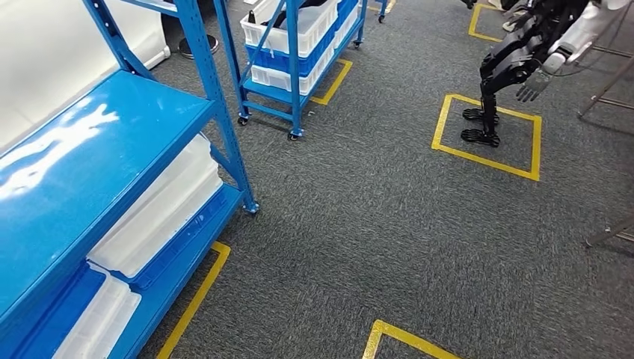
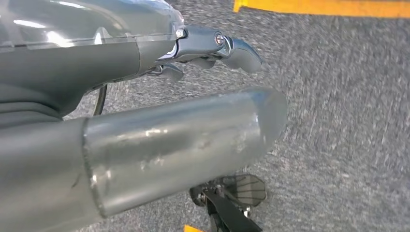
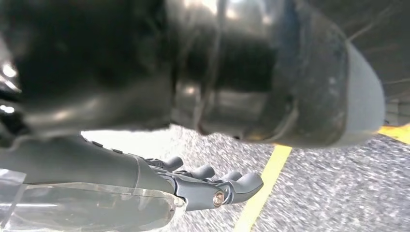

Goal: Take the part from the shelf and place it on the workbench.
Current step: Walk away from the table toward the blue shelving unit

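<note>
On the left side of the head view, a blue shelf (image 1: 112, 142) is seen, with white bins (image 1: 161, 209) kept on its lower level. Farther back, a blue cart (image 1: 299, 52) on wheels is loaded with more white bins. Grey carpet (image 1: 359, 224) is marked with yellow tape squares (image 1: 486, 134) — another robot (image 1: 523, 60) is stood in one of them. The part cannot be picked out on the shelf.

Close to the left wrist camera, the left robot hand (image 2: 193, 53) is seen over the carpet, with its fingers (image 2: 239, 53) held apart and nothing gripped. The right robot hand (image 3: 203, 186) is seen the same way — fingers spread out, nothing held, with a yellow tape line just past it.
</note>
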